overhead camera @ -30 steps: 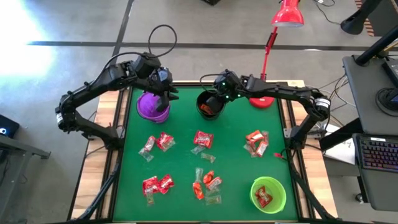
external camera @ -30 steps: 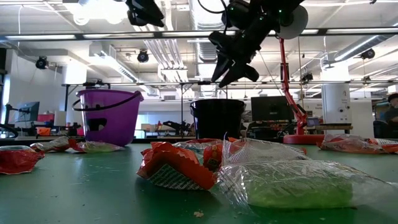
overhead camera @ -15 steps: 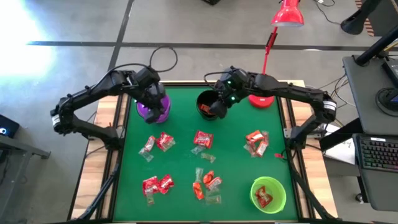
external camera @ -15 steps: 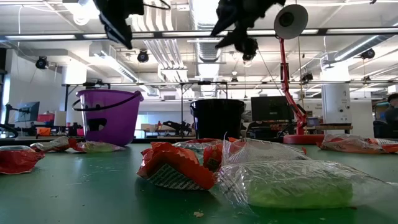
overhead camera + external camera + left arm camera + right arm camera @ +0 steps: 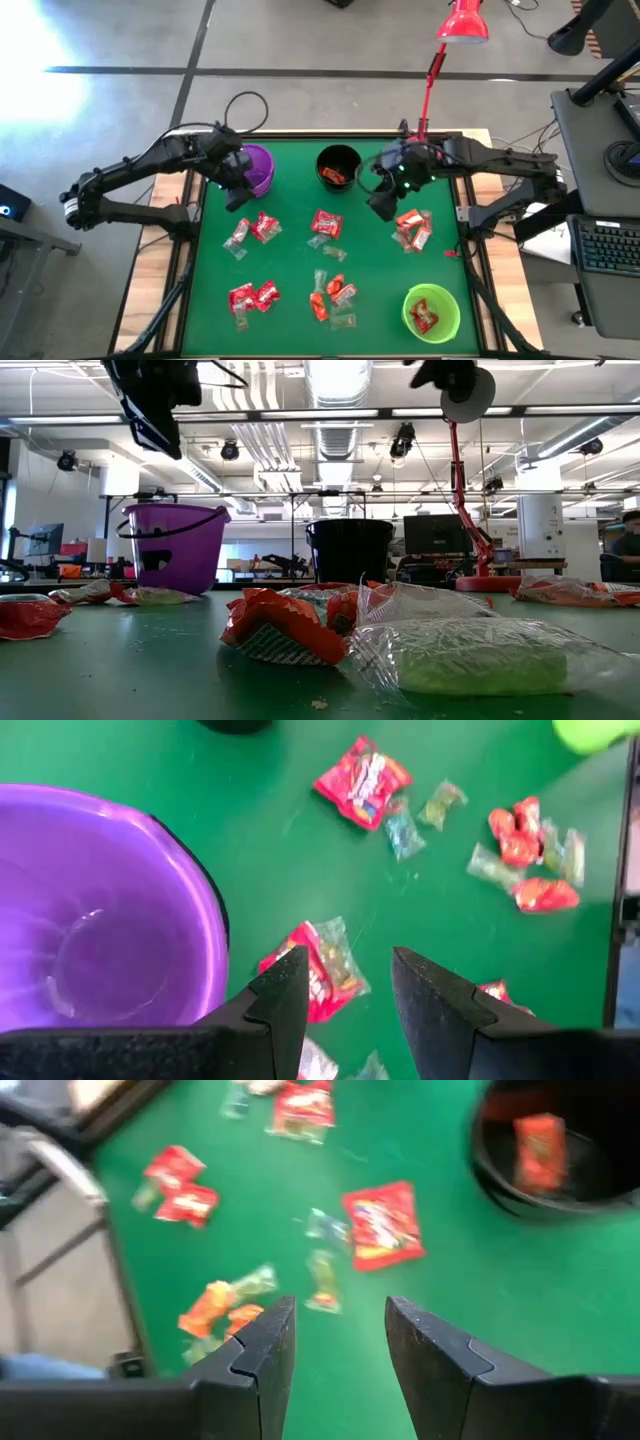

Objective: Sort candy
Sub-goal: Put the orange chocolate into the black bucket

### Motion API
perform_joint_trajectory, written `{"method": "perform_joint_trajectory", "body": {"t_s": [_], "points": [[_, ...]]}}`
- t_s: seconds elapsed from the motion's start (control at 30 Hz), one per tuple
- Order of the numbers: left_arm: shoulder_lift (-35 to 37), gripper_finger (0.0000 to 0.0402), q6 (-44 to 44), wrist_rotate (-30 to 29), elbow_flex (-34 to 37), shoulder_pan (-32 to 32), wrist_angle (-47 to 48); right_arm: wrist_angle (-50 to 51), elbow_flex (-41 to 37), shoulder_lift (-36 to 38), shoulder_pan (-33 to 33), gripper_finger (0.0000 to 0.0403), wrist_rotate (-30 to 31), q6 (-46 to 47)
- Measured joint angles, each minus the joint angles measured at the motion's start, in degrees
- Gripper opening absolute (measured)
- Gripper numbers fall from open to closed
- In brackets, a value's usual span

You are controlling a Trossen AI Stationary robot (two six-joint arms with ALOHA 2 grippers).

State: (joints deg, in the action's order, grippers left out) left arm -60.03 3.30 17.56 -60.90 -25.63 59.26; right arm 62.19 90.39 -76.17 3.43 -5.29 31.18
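Wrapped candy [image 5: 325, 224] lies scattered in small clusters across the green table [image 5: 290, 262]: a red pair beside the purple cup, a large red packet at centre, orange-red pieces toward the near edge and another bunch on the right side. One orange-red piece [image 5: 540, 1150] already sits in the black cup [image 5: 338, 167], and a red one rests in the green cup [image 5: 431, 310] at the table's near right corner. The purple cup [image 5: 256, 170] looks empty in the left wrist view.

The left gripper [image 5: 236, 192] hovers just beside the purple cup, above the red-and-clear pair [image 5: 322, 970], its jaws parted and holding nothing. The right gripper [image 5: 383, 203] hangs between the black cup and the right-hand cluster [image 5: 412, 229], jaws likewise apart and empty.

Each arm appears to be between picks, lining up its next sweet. To do this well, each gripper should probably drop straight down over a single wrapper, straddling its body and not a crinkly tail, and avoid pinching two pieces that overlap. Where red and clear wrappers touch, nudging them apart first would likely give a cleaner grasp and keep the colours from ending up in the wrong cup.
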Motion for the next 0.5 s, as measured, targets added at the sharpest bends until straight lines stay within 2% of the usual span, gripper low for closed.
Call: {"method": "perform_joint_trajectory", "body": {"t_s": [0.17, 0.5], "points": [[2.43, 0.0127, 2.79, -0.02, 1.61, 0.80, -2.50, 3.15, -0.62, 0.69, -4.37, 0.0148, 6.36, 5.93], [2.17, 0.0127, 4.82, 1.51, 1.81, 6.64, -2.69, 3.13, -2.56, -4.28, -9.33, 0.0148, 6.79, 7.79]]}}
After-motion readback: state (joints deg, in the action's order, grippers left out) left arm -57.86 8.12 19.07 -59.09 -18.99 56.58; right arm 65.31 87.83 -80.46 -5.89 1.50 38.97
